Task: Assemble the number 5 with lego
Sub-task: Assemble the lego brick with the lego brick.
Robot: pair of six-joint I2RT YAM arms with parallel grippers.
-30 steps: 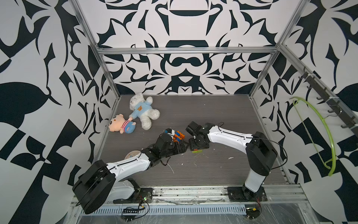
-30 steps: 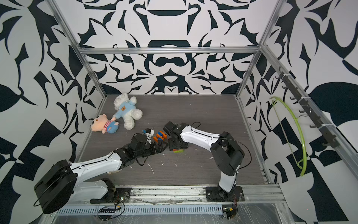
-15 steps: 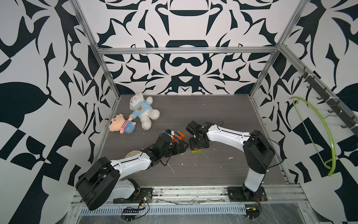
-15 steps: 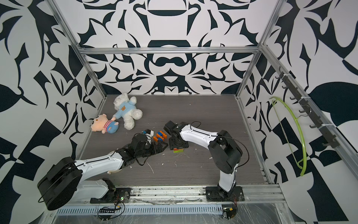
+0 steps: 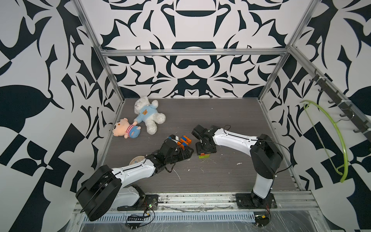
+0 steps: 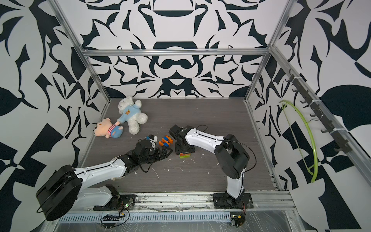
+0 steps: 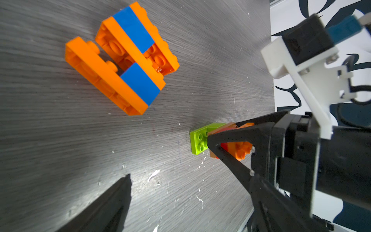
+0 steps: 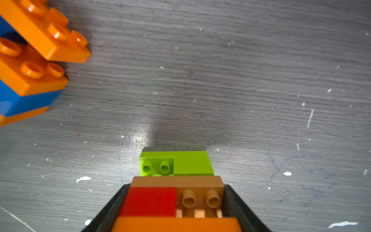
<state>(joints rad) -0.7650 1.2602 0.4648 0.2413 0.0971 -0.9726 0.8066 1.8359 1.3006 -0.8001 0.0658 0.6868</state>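
Right wrist view: we saw the right gripper (image 8: 175,193) pinching a glossy studded brick stack (image 8: 152,200), brown, red, orange and lime-tipped, at lower centre. The orange-and-blue block (image 8: 30,80) sat upper left on the grained table (image 8: 261,80). The left gripper (image 5: 186,154) was spread.

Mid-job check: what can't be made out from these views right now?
- Small stack: near end cut off by the right wrist picture's edge; in both top views the right gripper covers most of it.
- Orange-blue build: cut off at that picture's edge.
- Cream disc: mostly under the left arm in a top view.
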